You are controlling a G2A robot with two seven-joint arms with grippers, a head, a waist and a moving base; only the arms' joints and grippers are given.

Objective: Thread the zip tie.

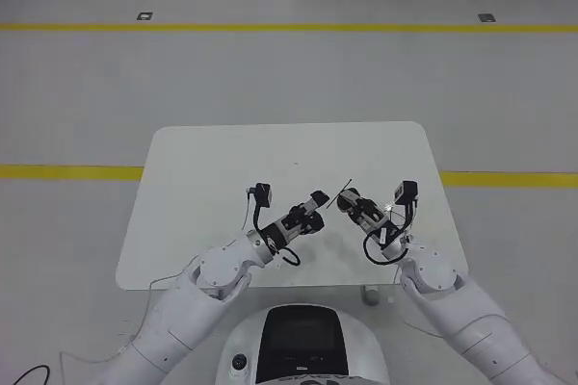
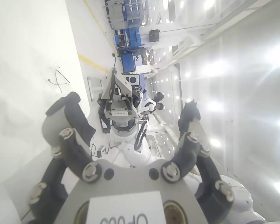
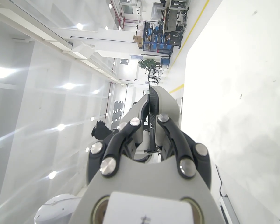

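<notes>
You will find the right gripper (image 3: pixel 151 95) clenched on the zip tie (image 3: pixel 149 78). The black strip is pinched between its two pale fingers, lying crosswise at the tips with its ends sticking out on either side. In the top view the zip tie (image 1: pixel 346 186) shows as a thin dark line standing out from that gripper, held over the white table (image 1: pixel 270 144) near its middle. Your left gripper (image 2: pixel 131 102) is released, its dark-padded fingers (image 2: pixel 68 108) spread wide with nothing between them. It sits just beside the right gripper, the two tips facing each other and not touching. On the table surface beyond the left gripper lie a few thin black strands (image 2: pixel 58 80), possibly spare ties, though they are too fine to identify with confidence.
</notes>
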